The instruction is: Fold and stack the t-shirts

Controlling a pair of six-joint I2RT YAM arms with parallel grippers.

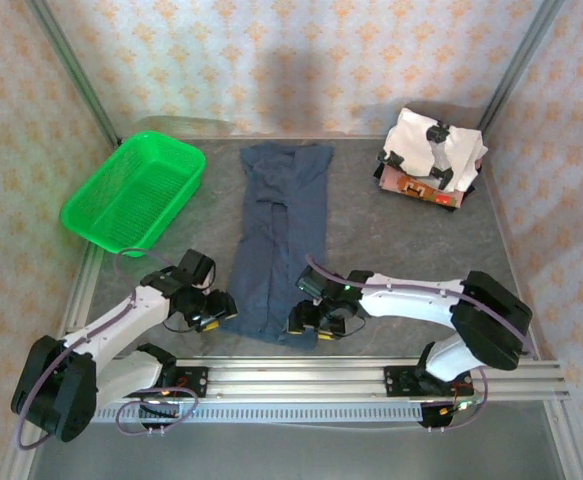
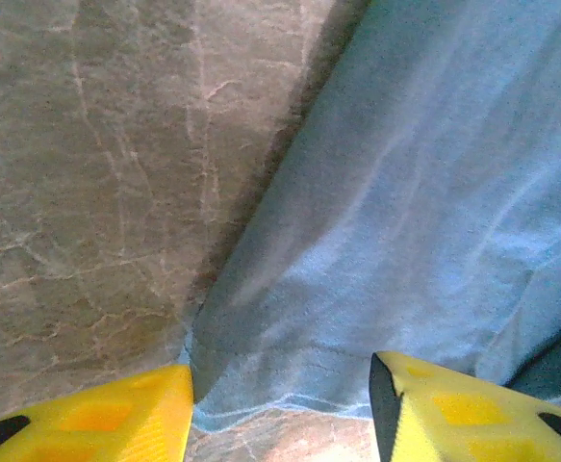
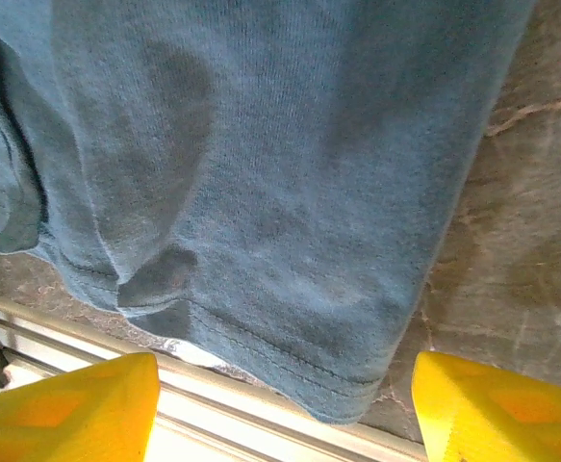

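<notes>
Cloth first: the plain dark slate-blue t-shirt (image 1: 276,240) lies as a long narrow strip down the middle of the grey marbled tabletop (image 1: 371,230). Its hem is at the near edge, just beside the aluminium rail (image 1: 371,375).

The left gripper (image 1: 214,308) sits at the hem's left corner and the right gripper (image 1: 316,320) at its right corner. Both have their yellow fingers spread with cloth between them, nothing pinched yet.

In the left wrist view the corner lies close to one finger, so a pinch there may catch only the edge and slip on lifting. The strip looks layered, and a shallow bite might take the top layer alone and let the fold open. Uneven lifts would skew it. The right fingers hover near the rail and could strike it.

The white t-shirt with black patches (image 1: 436,145), lying on the brown/orange printed t-shirt (image 1: 416,187), and the green plastic mesh basket (image 1: 131,195) are well apart, so a clash with them is unlikely.
</notes>
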